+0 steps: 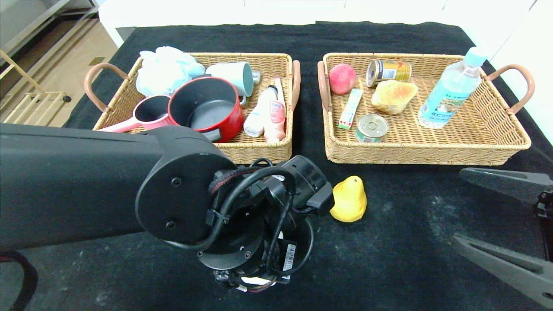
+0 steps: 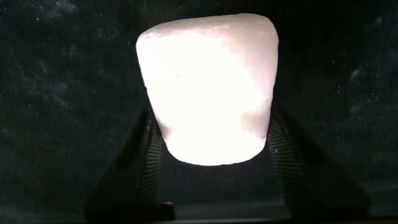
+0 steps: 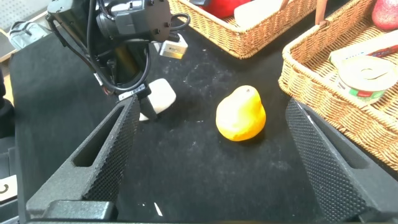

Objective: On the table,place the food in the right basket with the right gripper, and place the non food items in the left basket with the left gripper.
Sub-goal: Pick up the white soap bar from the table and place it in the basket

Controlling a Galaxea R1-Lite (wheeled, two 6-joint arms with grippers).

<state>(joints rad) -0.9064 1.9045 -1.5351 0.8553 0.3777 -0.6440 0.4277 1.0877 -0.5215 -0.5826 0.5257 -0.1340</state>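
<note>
Below your left gripper, on the black tabletop, a white cup-shaped object sits between the fingers, which touch its sides. Your right gripper hovers spread near the yellow pear, before the right basket.

White object: overexposed, featureless; hidden behind the left arm in the head view.
Right gripper: cut off by the frame edge.
Bottle label: print unreadable.
</note>
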